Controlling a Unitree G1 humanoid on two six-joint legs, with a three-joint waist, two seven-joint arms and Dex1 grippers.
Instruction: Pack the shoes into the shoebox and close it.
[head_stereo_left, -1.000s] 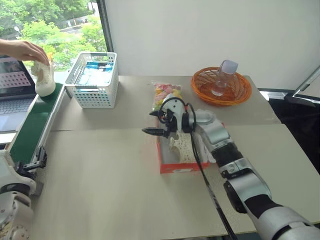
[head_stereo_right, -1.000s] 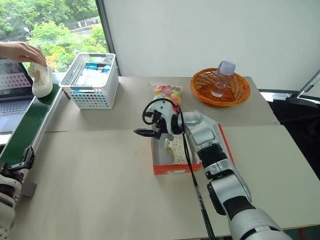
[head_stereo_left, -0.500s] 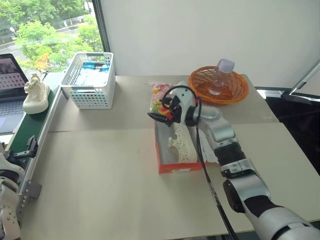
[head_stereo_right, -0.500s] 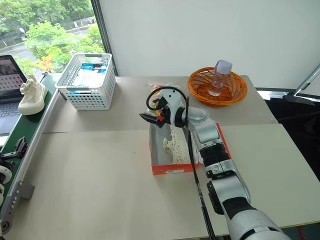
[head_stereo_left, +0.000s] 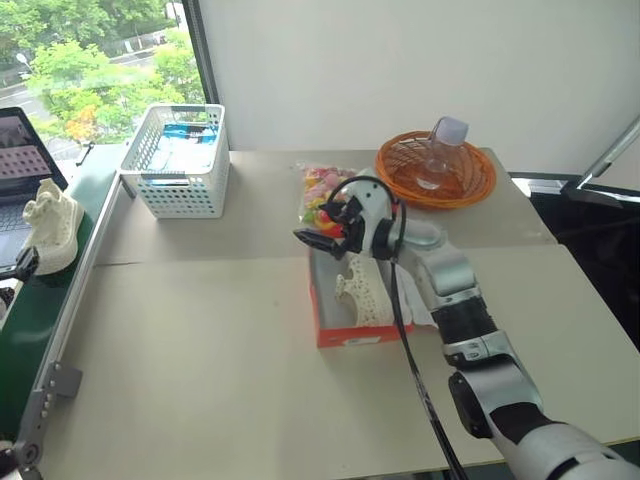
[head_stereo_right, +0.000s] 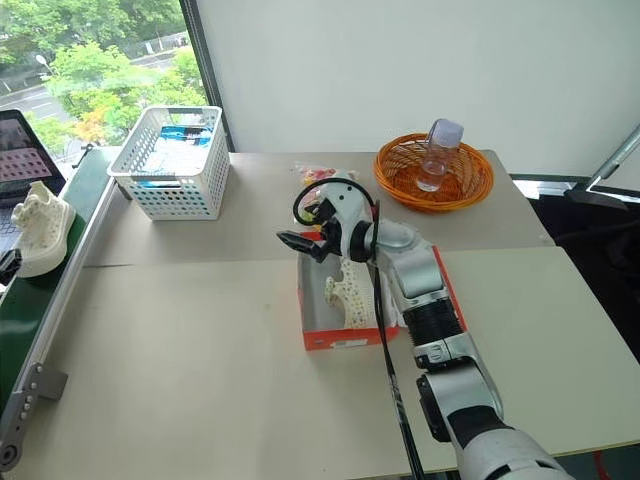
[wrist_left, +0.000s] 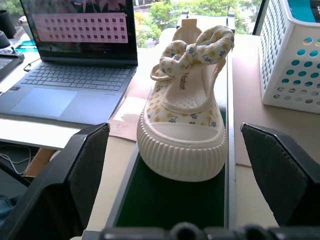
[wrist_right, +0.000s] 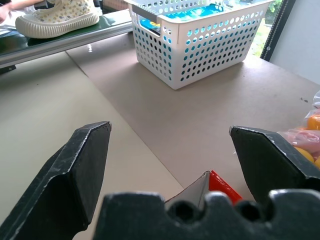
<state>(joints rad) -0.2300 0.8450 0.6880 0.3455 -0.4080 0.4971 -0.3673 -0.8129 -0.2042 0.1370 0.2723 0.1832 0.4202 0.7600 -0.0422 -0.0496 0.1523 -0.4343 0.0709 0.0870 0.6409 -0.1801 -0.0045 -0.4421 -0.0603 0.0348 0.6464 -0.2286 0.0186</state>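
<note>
One shoe (head_stereo_right: 352, 290) in open shoebox (head_stereo_right: 330, 335), other shoe (wrist_left: 186, 105) on green belt (wrist_left: 170, 200).
Both jaws wide, empty; R arm (head_stereo_right: 415, 280) hides box's lid side.

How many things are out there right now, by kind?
Shoes: 2, one in the shoebox, one on the green belt
Shoebox: 1
Baskets: 2, white mesh, orange wicker
Candy bag: 1
Bottle: 1
Laptop: 1
Total: 8
</note>
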